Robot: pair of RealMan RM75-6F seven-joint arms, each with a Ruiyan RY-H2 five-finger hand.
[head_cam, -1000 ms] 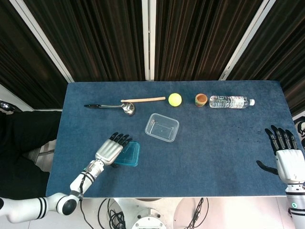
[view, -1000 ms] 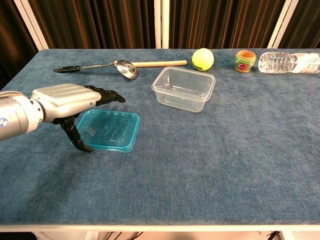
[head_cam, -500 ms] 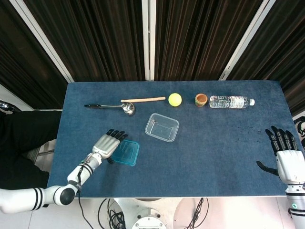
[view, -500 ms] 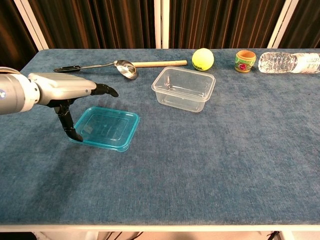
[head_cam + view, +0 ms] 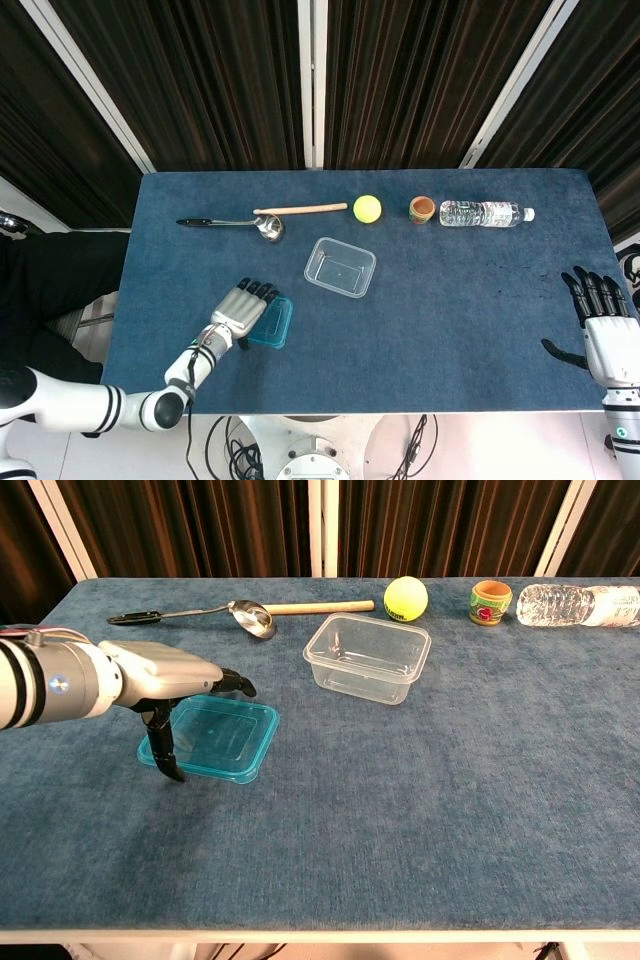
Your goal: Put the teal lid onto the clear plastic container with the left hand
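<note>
head view: blue table carries the clear plastic container near its middle, upright and open-topped. teal lid lies below and to the left of it, well apart from the container, nearer the front edge. left hand sits over the lid's left side, fingers extended across it; contact cannot be confirmed from this angle. along the far side, left to right: metal ladle, wooden stick just behind the ladle bowl, yellow ball, small brown cup, water bottle lying on its side. right hand is held up at the right front edge, fingers spread, holding nothing. chest view: the lid appears tilted, its left end raised off the cloth and its right end down. the left hand has its fingers reaching over the lid's top at the left rear edge and its thumb down at the left front corner, so the lid's left end sits between them; firm grip cannot be told. container stands to the right and farther back, separate from lid and hand. ladle, stick, ball, cup and bottle line the far edge. right hand does not appear in this view.
</note>
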